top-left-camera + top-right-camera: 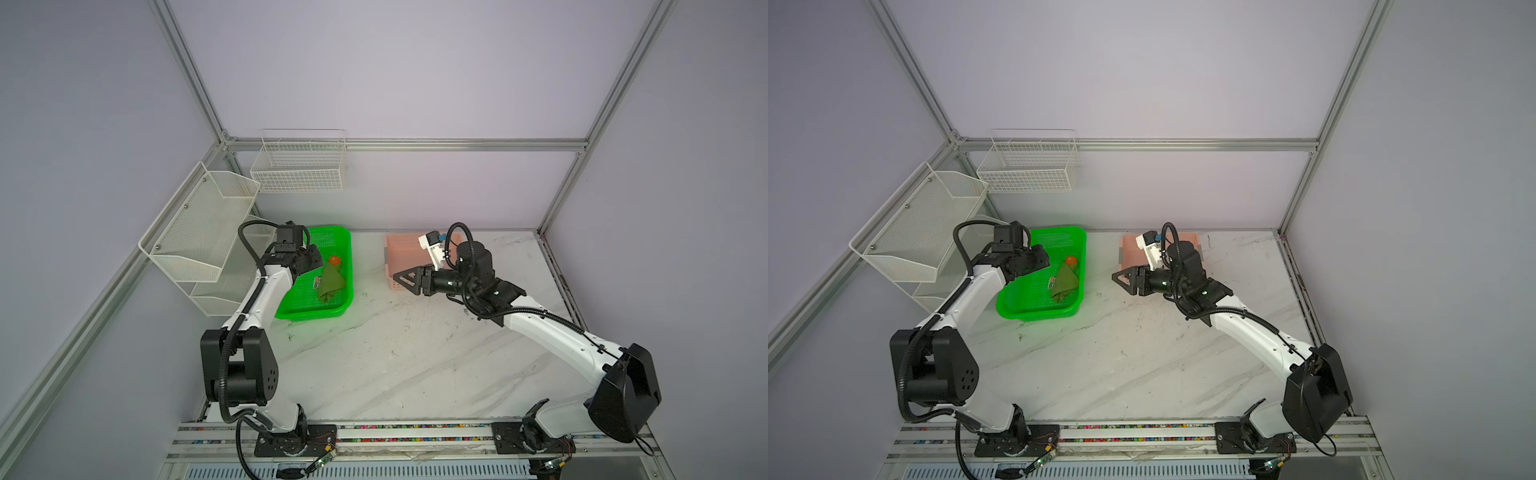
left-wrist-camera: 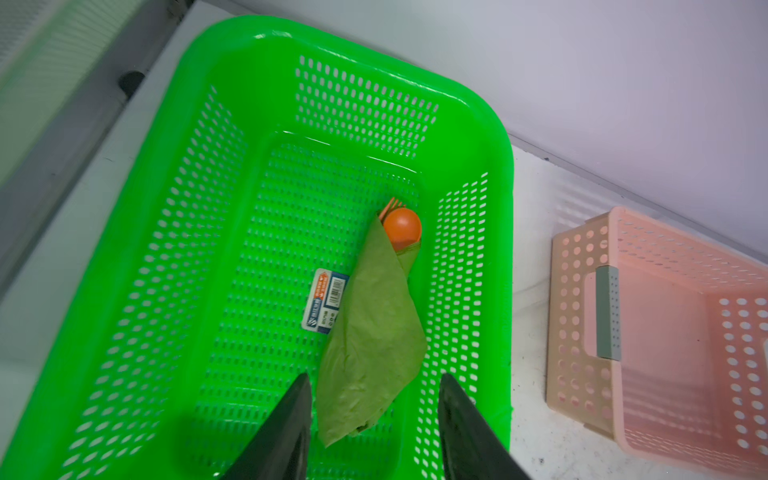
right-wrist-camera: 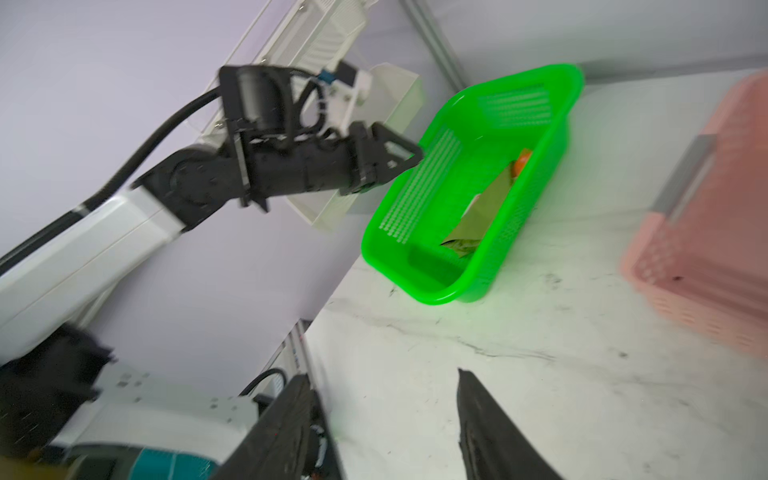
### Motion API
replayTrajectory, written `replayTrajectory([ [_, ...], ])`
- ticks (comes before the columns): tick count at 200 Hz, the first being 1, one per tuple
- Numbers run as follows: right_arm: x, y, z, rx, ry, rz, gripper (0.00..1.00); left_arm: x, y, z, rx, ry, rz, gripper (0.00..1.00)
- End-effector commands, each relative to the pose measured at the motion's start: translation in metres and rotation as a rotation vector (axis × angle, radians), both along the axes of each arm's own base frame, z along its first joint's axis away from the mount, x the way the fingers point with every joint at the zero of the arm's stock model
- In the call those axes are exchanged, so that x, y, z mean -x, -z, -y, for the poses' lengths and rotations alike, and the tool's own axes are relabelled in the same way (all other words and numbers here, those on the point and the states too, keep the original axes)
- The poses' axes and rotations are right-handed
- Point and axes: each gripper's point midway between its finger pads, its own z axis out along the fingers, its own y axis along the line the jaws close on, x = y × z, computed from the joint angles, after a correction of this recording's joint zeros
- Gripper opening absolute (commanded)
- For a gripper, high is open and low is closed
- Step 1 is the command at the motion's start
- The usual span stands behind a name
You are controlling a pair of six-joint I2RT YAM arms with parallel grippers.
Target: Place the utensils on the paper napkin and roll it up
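Both claws parted, nothing held; roll lies in the green tray point(image 2: 365, 104).
My left claw point(image 2: 376, 378) frames the lower end of the paper napkin point(image 2: 374, 332), jaws apart, at bottom centre of the left wrist view. It wraps the utensils point(image 2: 402, 228), orange tips out. Right claw point(image 3: 382, 374) gapes over the table point(image 3: 540, 353). I judge: lift straight up, clear of the loose flap, lest it unwind.

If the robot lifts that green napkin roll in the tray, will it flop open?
Probably a bit. The paper napkin looks thin and wrinkled, with a loose flap, so it may unroll. The orange spoon pokes out of one end and could slide free if tilted. The bundle likely weighs very little.
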Motion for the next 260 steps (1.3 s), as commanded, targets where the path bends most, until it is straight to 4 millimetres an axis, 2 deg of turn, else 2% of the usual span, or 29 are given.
replayTrajectory([
  [1, -0.039, -0.022, 0.09, 0.123, 0.488, 0.189, 0.59, 0.029, 0.009, -0.023, -0.126, -0.106, 0.01, 0.6],
  [5, -0.041, -0.023, 0.107, 0.151, 0.568, 0.215, 0.6, 0.038, 0.003, -0.025, -0.141, -0.119, 0.034, 0.61],
  [18, -0.04, -0.011, 0.165, 0.243, 0.847, 0.24, 0.69, 0.057, 0.011, -0.027, -0.209, -0.122, 0.067, 0.63],
  [34, -0.023, 0.013, 0.229, 0.306, 1.16, 0.242, 0.74, 0.079, 0.013, -0.021, -0.314, -0.124, 0.146, 0.66],
  [44, -0.009, 0.028, 0.256, 0.373, 1.279, 0.246, 0.83, 0.092, 0.015, -0.019, -0.357, -0.142, 0.183, 0.67],
  [59, 0.006, 0.047, 0.282, 0.474, 1.371, 0.259, 0.86, 0.111, 0.02, -0.022, -0.38, -0.176, 0.225, 0.68],
  [76, 0.014, 0.065, 0.291, 0.608, 1.345, 0.296, 0.88, 0.126, 0.024, -0.026, -0.411, -0.202, 0.246, 0.68],
  [100, 0.021, 0.091, 0.312, 0.645, 1.404, 0.303, 0.88, 0.139, 0.031, -0.037, -0.474, -0.248, 0.264, 0.69],
  [132, 0.02, 0.126, 0.335, 0.613, 1.465, 0.291, 0.85, 0.133, 0.041, -0.041, -0.529, -0.272, 0.317, 0.71],
  [152, 0.006, 0.128, 0.335, 0.621, 1.451, 0.315, 0.85, 0.125, 0.048, -0.046, -0.529, -0.331, 0.364, 0.72],
  [166, 0.001, 0.121, 0.342, 0.554, 1.493, 0.374, 0.85, 0.114, 0.054, -0.04, -0.541, -0.295, 0.403, 0.73],
  [182, -0.01, 0.12, 0.347, 0.482, 1.481, 0.417, 0.84, 0.105, 0.049, -0.037, -0.551, -0.287, 0.486, 0.75],
  [201, -0.027, 0.124, 0.344, 0.424, 1.438, 0.466, 0.83, 0.1, 0.046, -0.038, -0.525, -0.279, 0.585, 0.77],
  [208, -0.032, 0.123, 0.343, 0.406, 1.432, 0.494, 0.82, 0.098, 0.061, -0.039, -0.522, -0.278, 0.552, 0.77],
  [211, -0.034, 0.123, 0.343, 0.397, 1.427, 0.506, 0.82, 0.097, 0.059, -0.038, -0.528, -0.271, 0.573, 0.96],
  [214, -0.036, 0.125, 0.342, 0.389, 1.422, 0.515, 0.82, 0.097, 0.057, -0.037, -0.532, -0.258, 0.59, 1.0],
  [226, -0.046, 0.139, 0.339, 0.401, 1.376, 0.529, 0.81, 0.102, 0.056, -0.029, -0.527, -0.213, 0.638, 1.0],
  [231, -0.048, 0.133, 0.338, 0.418, 1.364, 0.583, 0.82, 0.107, 0.057, -0.027, -0.523, -0.206, 0.65, 1.0],
  [241, -0.051, 0.141, 0.317, 0.415, 1.226, 0.594, 0.83, 0.115, 0.057, -0.023, -0.507, -0.184, 0.667, 1.0],
  [243, -0.051, 0.142, 0.315, 0.412, 1.208, 0.595, 0.85, 0.116, 0.057, -0.021, -0.504, -0.176, 0.668, 1.0],
  [246, -0.05, 0.143, 0.312, 0.407, 1.19, 0.603, 0.94, 0.118, 0.058, -0.018, -0.498, -0.157, 0.673, 1.0],
  [248, -0.049, 0.143, 0.311, 0.404, 1.184, 0.611, 0.97, 0.118, 0.058, -0.017, -0.495, -0.146, 0.675, 1.0],
  [260, -0.047, 0.147, 0.31, 0.405, 1.174, 0.621, 0.97, 0.115, 0.058, -0.014, -0.5, -0.122, 0.676, 1.0],
])
